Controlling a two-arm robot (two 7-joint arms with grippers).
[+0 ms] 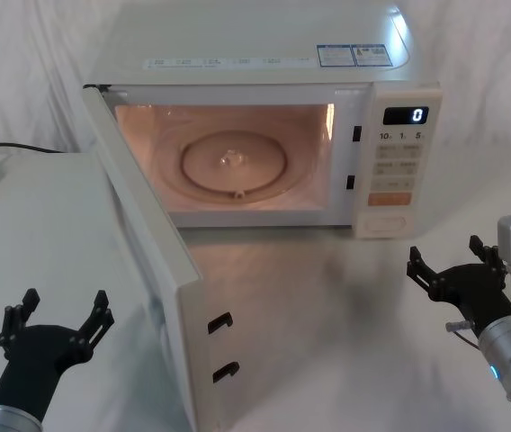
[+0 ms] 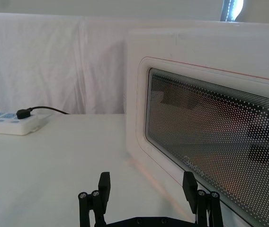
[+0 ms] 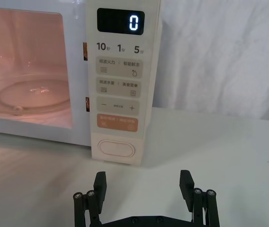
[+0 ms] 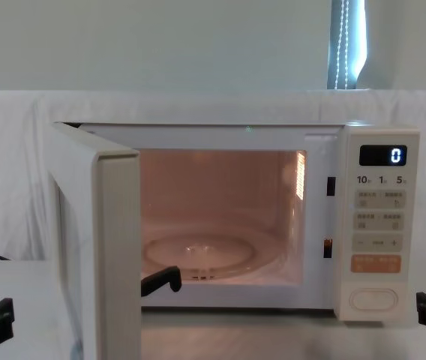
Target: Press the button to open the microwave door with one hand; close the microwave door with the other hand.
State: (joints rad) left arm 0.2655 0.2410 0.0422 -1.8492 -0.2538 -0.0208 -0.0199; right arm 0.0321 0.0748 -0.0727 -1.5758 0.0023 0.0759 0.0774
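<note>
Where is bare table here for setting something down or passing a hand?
Free: the table between the open door and the power strip, where the left gripper hovers; also the patch before the control panel, by the right gripper. Crowded: the front middle, which the door swings across.

Count: 1 microwave [image 1: 264, 63], 1 microwave door [image 1: 152, 270] with 2 black latch hooks [image 1: 220, 321] on its edge, 1 glass turntable [image 1: 234, 162] inside. Control panel: 1 digital display [image 3: 121, 21], 1 orange key [image 3: 117, 124], 1 button [image 3: 117, 148]. 2 grippers: left gripper [image 1: 56, 317], right gripper [image 1: 446, 261]. 1 power strip [image 2: 10, 123] with 1 black plug [image 2: 23, 113].
</note>
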